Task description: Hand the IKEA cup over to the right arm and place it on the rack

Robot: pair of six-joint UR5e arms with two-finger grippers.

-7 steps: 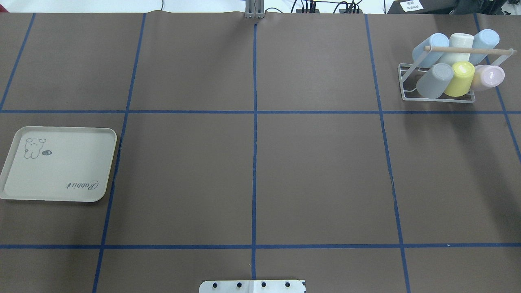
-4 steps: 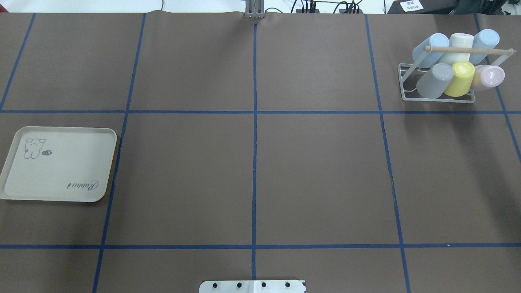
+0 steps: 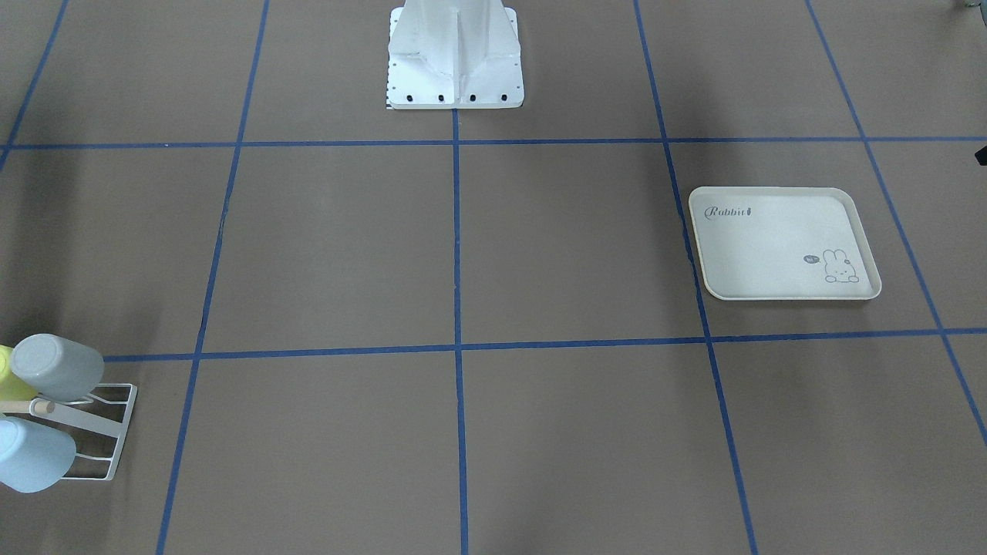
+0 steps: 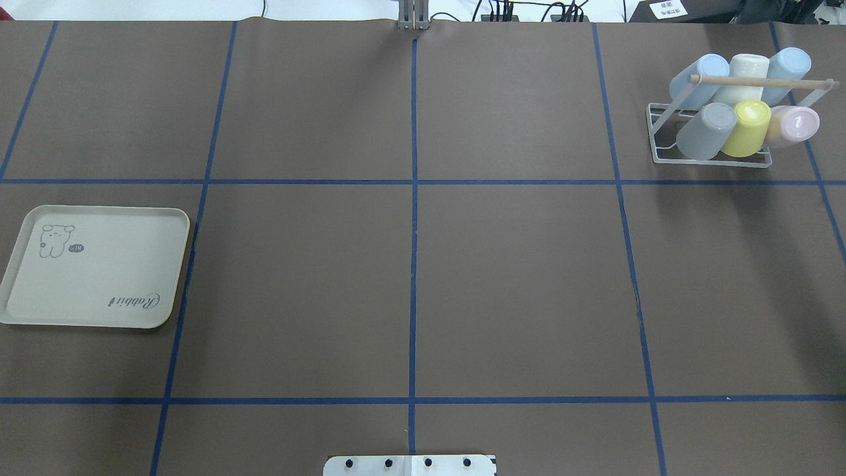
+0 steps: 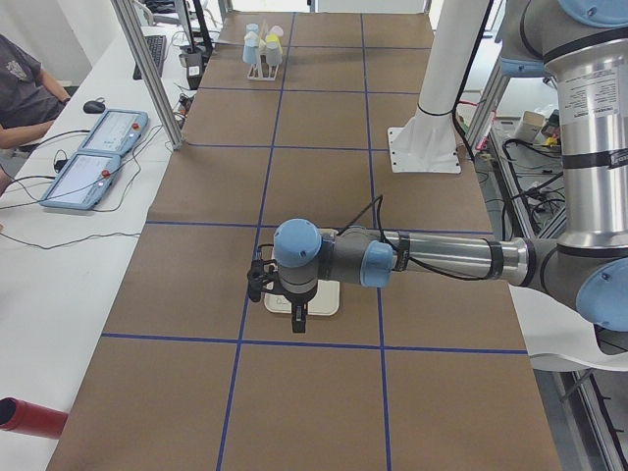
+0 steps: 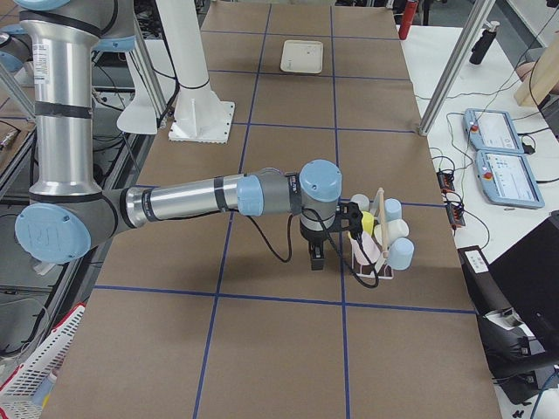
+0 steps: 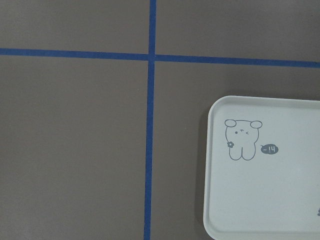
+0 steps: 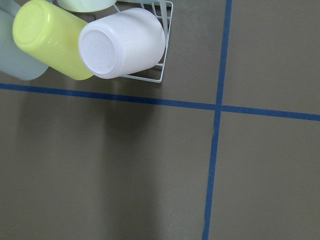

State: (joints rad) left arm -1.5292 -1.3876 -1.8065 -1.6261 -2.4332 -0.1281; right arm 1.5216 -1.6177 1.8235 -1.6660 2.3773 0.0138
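Several pastel IKEA cups sit upside down on the white wire rack (image 4: pixel 661 142) at the table's far right: grey (image 4: pixel 706 131), yellow (image 4: pixel 747 127) and pink (image 4: pixel 793 125) in front. The right wrist view looks down on the pink cup (image 8: pixel 122 42), the yellow cup (image 8: pixel 50 42) and the rack's corner (image 8: pixel 167 30). In the exterior right view my right gripper (image 6: pixel 315 259) hangs just beside the rack (image 6: pixel 382 272). My left gripper (image 5: pixel 296 319) hovers beside the cream tray (image 5: pixel 329 299). Both grippers show only in side views, so whether they are open or shut I cannot tell.
The cream "Rabbit" tray (image 4: pixel 20 264) lies bare at the table's left, seen also from the left wrist (image 7: pixel 280 200). The robot's white base (image 3: pixel 455 54) stands at the near edge. A seated person (image 5: pixel 20 78) and control pendants (image 5: pixel 98 157) are beside the table.
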